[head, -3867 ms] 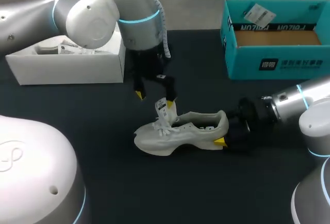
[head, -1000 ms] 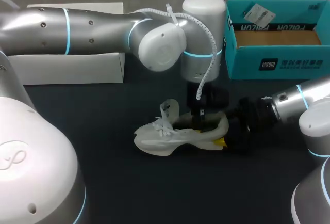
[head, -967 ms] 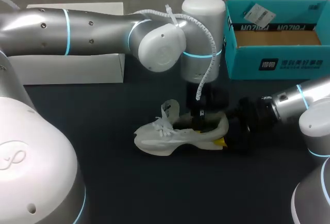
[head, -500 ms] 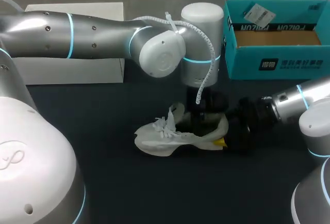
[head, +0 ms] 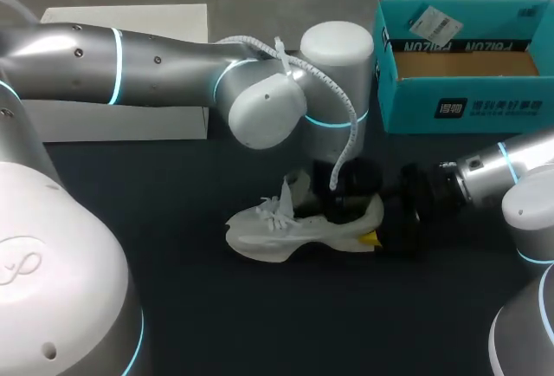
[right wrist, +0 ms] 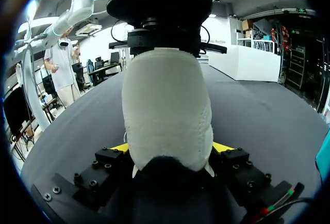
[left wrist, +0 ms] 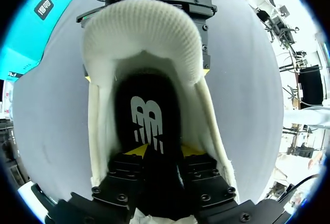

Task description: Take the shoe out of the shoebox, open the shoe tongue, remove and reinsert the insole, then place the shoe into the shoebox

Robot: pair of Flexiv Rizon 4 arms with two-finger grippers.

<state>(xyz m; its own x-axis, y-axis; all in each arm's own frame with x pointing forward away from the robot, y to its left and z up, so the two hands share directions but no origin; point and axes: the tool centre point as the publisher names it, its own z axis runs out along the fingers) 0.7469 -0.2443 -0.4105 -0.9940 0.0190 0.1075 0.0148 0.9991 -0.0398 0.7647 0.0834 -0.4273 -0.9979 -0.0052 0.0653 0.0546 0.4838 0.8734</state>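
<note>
The white shoe (head: 281, 227) stands upright on the dark table, toe pointing left, its tongue (head: 290, 192) lifted forward. My left arm comes down from above, and my left gripper (head: 344, 196) is inside the shoe's opening. In the left wrist view the left gripper (left wrist: 163, 150) is open, its yellow tips low over the black insole (left wrist: 147, 115), which lies flat in the shoe (left wrist: 144, 33). My right gripper (head: 383, 224) is at the heel from the right. In the right wrist view the right gripper (right wrist: 172, 149) is shut on the white heel (right wrist: 167, 105).
A teal shoebox (head: 459, 107) stands open at the back right, just behind my right arm. A white box (head: 130, 123) sits at the back left, partly covered by my left arm. The teal shoebox (left wrist: 41, 17) also shows beside the shoe in the left wrist view.
My left gripper has sunk lower into the shoe's opening and its fingers have drawn closer together. The tongue has stayed about as it was. My right gripper has stayed on the heel.
</note>
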